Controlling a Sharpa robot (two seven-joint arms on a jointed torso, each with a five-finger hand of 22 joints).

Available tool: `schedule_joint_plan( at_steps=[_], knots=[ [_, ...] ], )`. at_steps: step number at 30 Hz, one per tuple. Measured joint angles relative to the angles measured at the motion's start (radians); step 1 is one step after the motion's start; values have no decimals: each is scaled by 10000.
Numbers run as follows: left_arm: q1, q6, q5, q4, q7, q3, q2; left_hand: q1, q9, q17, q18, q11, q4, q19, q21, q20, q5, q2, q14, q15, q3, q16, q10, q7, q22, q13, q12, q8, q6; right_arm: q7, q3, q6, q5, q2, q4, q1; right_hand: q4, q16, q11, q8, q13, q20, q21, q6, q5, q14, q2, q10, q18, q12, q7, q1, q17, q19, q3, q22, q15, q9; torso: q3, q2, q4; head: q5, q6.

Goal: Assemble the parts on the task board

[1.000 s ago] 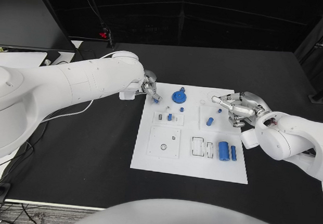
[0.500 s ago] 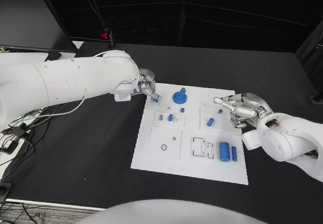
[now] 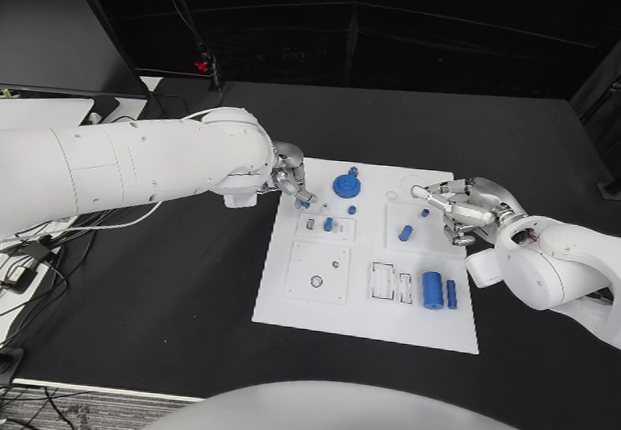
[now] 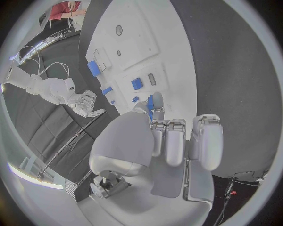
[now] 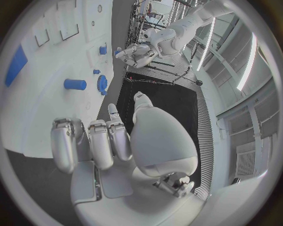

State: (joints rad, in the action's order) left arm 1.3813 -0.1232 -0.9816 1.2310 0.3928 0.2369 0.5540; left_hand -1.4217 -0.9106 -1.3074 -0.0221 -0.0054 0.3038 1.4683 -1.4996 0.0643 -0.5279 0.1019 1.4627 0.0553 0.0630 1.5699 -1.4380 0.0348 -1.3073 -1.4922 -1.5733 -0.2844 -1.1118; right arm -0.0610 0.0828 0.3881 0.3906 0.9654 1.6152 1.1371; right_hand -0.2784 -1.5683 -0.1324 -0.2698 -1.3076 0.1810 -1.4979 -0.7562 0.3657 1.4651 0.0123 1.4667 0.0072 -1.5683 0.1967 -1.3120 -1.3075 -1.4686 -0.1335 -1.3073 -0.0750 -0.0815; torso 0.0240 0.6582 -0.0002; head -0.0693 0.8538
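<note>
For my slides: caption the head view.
Left hand pinches a small blue part above the white task board.

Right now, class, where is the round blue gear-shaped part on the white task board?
In the head view, the round blue gear-shaped part sits near the white task board's far edge, toward its left side, just beside the left hand.

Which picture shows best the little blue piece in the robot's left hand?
The left wrist view: the blue piece stands close and large at the left hand's fingertips. The head view shows it small. The right wrist view shows that hand far off, the piece indistinct.
</note>
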Motion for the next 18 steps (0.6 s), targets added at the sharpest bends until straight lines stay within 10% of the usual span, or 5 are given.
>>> schedule_joint_plan(
  at_steps=[18],
  knots=[
    [-205,47,-5,235,656,1,-88,-29,7,0,-1,0,54,0,55,0,-40,-29,-1,-2,-54,0,0,2,0,39,-1,-8,-2,-7,0,-2,2,-13,18,-2,0,0,0,0,0,0,0,0,0,0,0,0,0,0,0,0,1,0,0,0,0,0,-2,-1,-7,-16,86]
  ],
)
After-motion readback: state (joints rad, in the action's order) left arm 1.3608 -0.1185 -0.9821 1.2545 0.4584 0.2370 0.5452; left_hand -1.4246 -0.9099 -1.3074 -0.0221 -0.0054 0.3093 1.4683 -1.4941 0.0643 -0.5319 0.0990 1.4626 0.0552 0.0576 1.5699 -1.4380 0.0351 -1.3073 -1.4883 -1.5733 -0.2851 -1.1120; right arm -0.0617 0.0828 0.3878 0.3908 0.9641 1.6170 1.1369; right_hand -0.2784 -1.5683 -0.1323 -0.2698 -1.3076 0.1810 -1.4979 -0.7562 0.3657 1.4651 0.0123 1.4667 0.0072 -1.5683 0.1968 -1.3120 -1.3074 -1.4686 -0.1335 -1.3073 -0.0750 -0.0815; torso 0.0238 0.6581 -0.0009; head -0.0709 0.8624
